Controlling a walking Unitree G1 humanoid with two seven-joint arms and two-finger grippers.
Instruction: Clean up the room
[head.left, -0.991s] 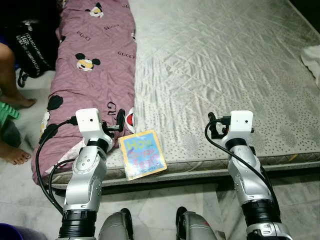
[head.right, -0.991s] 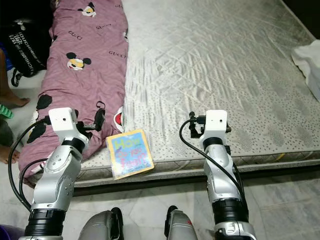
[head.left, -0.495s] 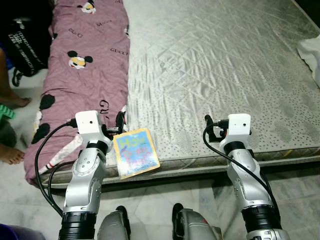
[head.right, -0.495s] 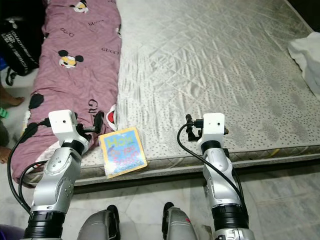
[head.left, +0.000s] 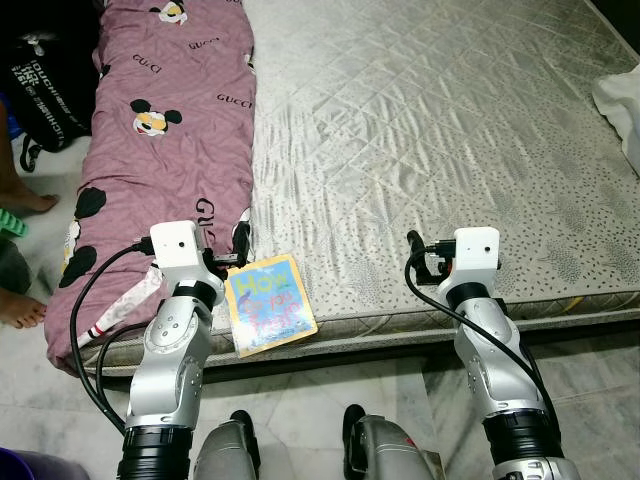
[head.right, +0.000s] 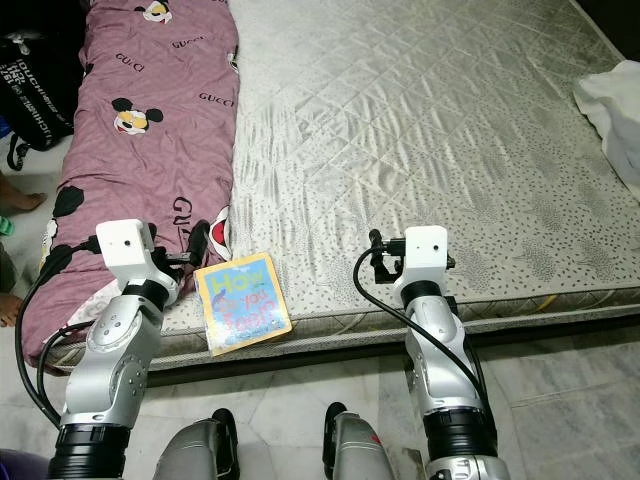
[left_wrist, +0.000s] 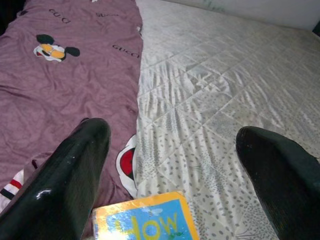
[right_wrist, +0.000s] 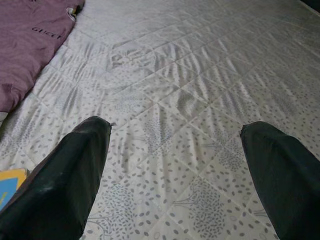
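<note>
A yellow-bordered blue children's book (head.left: 268, 304) is seen flat at the near edge of the grey quilted mattress (head.left: 430, 130), partly overhanging it. The left gripper (left_wrist: 172, 165), fingers apart, is held just above the book, whose lower part is cut off in the wrist view. The right gripper (right_wrist: 175, 170), also spread, is held over bare mattress.

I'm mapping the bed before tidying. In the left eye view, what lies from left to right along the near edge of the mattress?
Pink Mickey blanket → left claw → children's book → right claw → bare grey mattress.
</note>
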